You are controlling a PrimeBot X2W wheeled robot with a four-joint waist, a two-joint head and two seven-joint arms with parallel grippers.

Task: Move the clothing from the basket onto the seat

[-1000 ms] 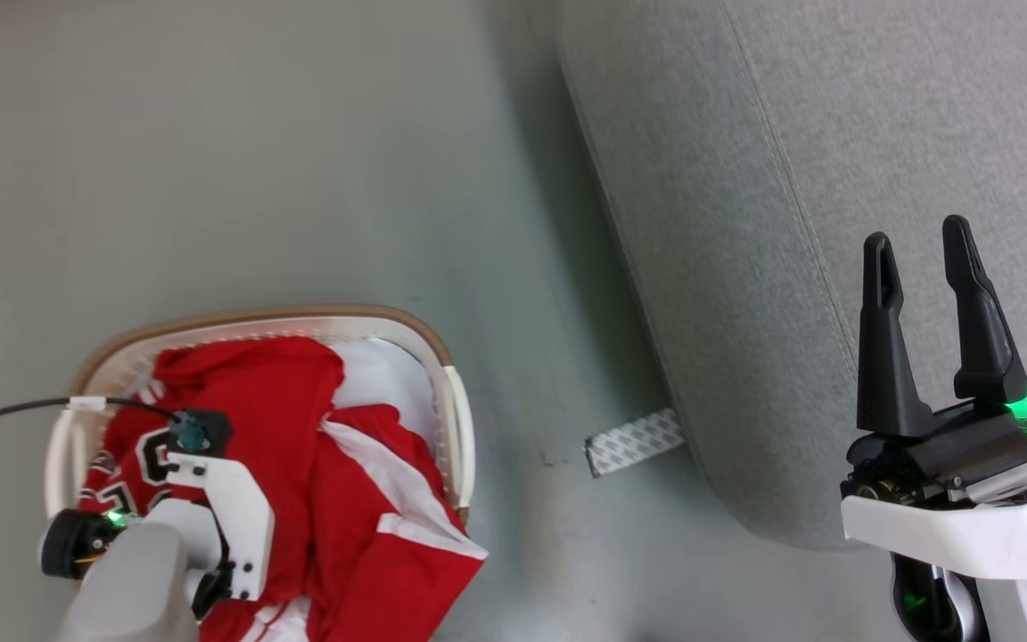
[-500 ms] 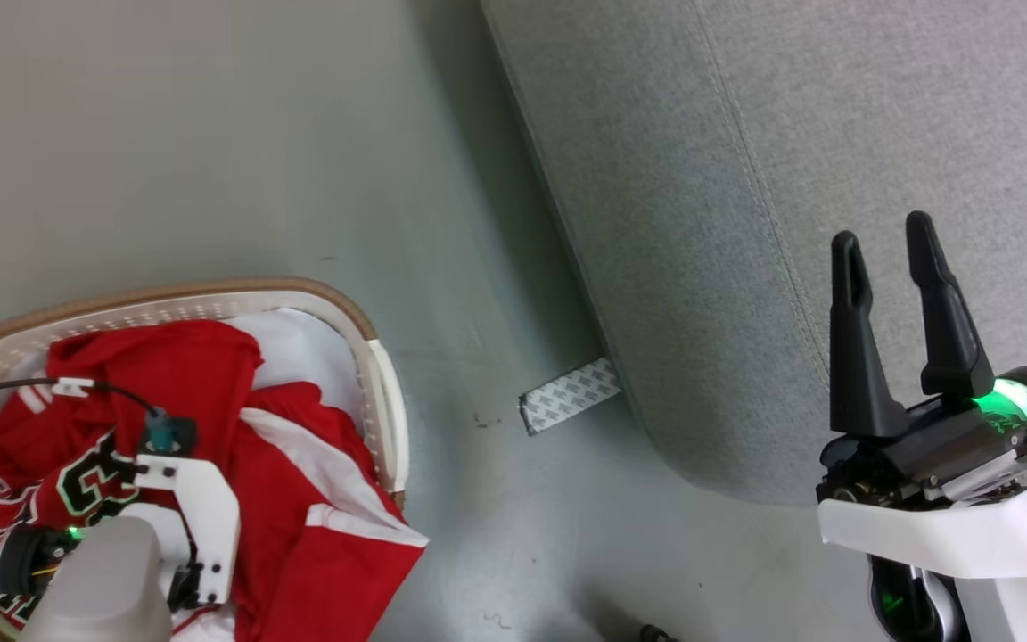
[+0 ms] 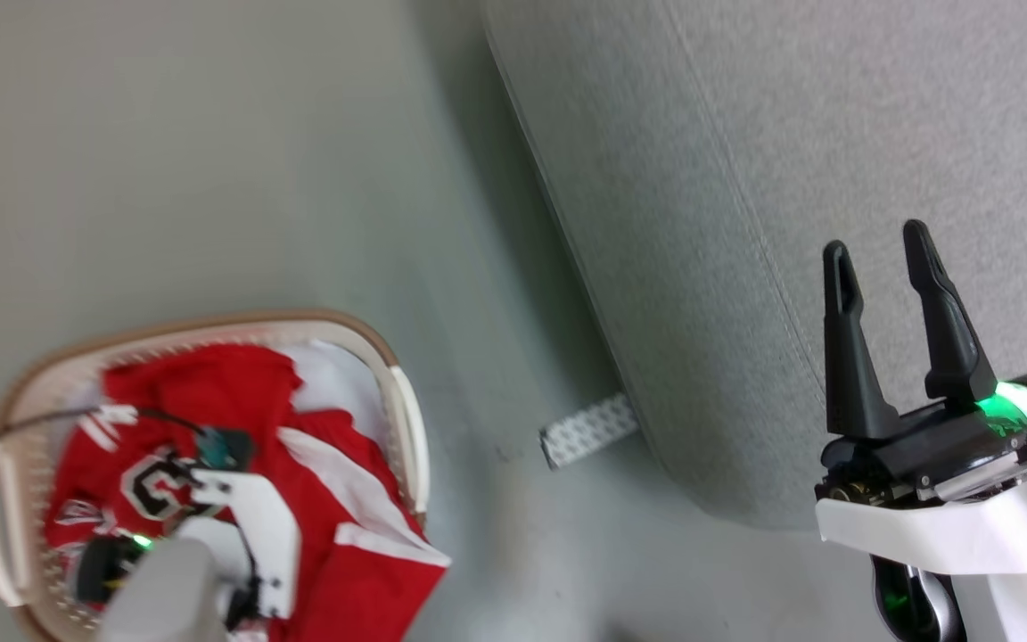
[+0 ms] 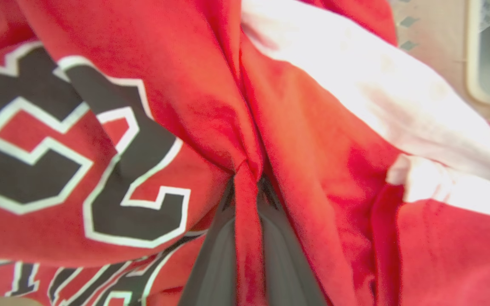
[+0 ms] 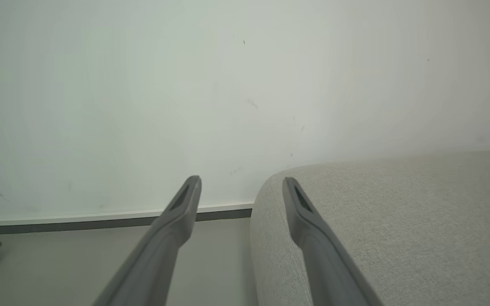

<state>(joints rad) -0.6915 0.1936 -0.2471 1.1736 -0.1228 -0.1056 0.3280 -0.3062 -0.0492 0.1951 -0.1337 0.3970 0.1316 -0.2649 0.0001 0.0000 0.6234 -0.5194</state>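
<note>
The red clothing [image 3: 237, 401] with white trim and black lettering lies heaped in the cream basket [image 3: 411, 428] at the lower left, one end spilling over the near rim. My left arm's wrist [image 3: 246, 526] reaches down into the heap. In the left wrist view my left gripper [image 4: 248, 178] is shut on a raised fold of the red clothing [image 4: 313, 148]. The grey seat [image 3: 834, 134] fills the upper right. My right gripper [image 3: 875, 245] hangs open and empty over the seat's front edge; its fingers frame the seat's corner [image 5: 398, 221] from the right wrist.
A pale white sheet [image 3: 335, 379] lies under the red garments in the basket. A patterned grey-white strip [image 3: 589, 431] sticks out on the floor at the seat's base. Bare grey floor [image 3: 210, 134] stretches between basket and seat. A wall and baseboard [image 5: 100, 219] stand beyond.
My left gripper has closed on a fold of the red clothing. The head camera has shifted, so the whole picture moved. The right gripper stays open.
</note>
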